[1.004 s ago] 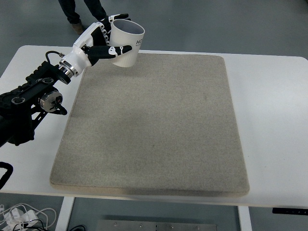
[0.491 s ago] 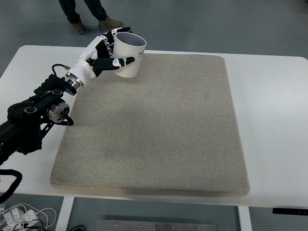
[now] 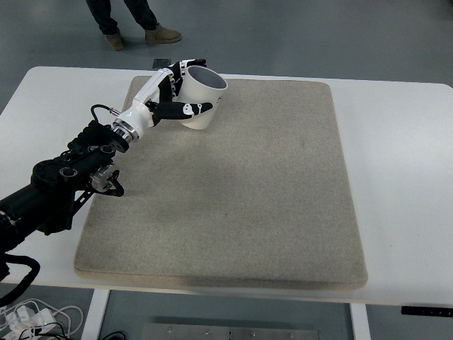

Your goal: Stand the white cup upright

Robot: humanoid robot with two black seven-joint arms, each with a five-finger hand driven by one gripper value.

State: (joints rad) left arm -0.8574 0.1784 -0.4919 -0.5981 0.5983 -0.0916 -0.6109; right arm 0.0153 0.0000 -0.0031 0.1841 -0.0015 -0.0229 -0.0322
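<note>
Head view: the left hand (image 3: 164,95) has its fingers (image 3: 185,108) wrapped round the white cup (image 3: 201,97), thumb across the near wall and the rest behind. The cup sits over the mat's (image 3: 233,205) far-left corner, mouth up and tipped slightly to the right — whether its base touches the mat I cannot tell. Count: one cup, one mat, one worktop (image 3: 396,142), one arm in view — the right is absent. A person's legs (image 3: 120,18) stand beyond the far edge.

You see a white worktop (image 3: 396,142) on a grey floor (image 3: 318,35); a person's legs (image 3: 131,21) stand beyond it.
</note>
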